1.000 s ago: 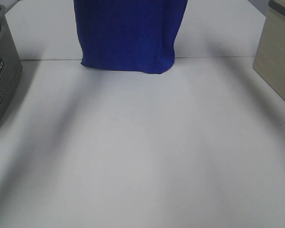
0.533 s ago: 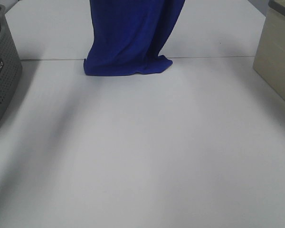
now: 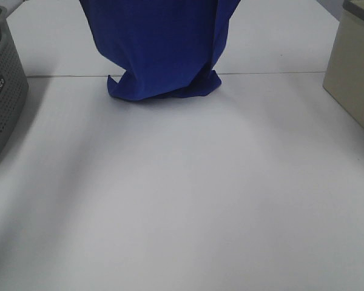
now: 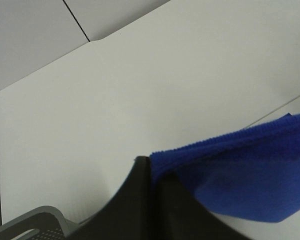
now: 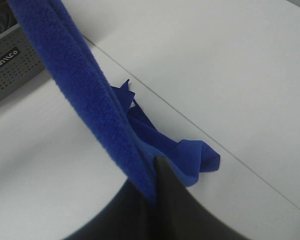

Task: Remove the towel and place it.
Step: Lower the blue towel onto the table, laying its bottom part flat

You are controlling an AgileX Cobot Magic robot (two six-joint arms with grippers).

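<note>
Hanging as a deep blue curtain over the far middle of the table (image 3: 188, 200), the towel (image 3: 161, 54) has its lower edge crumpled on the white top, right along a thin dark seam (image 3: 279, 73). Its upper part runs out of the high view. I have it by the top edge at two places. The left jaws are closed on a doubled hem (image 4: 250, 185), and the right jaws are closed on a thick rolled edge (image 5: 85, 95) that climbs away from them.

I judge the cloth to be light, soft and entirely limp. It sags into folds wherever nothing carries it, so it cannot be pushed, only drawn or lowered. The fuzzy pile should give the jaws good purchase and nothing about it looks fragile. The top hem near the corners seems the right place to hold, with the two grips kept apart so the sheet spreads rather than ropes.

Up close the nap shows as short, dense plush, and where the fabric lies single on the table it looks thin and creases sharply.

The table is smooth, matte and white. Well off to the left stands a grey plastic basket (image 3: 3, 103) with perforated walls and a small label. At the right edge stands a flat-sided beige box (image 3: 352, 79) with a darker top rim.
</note>
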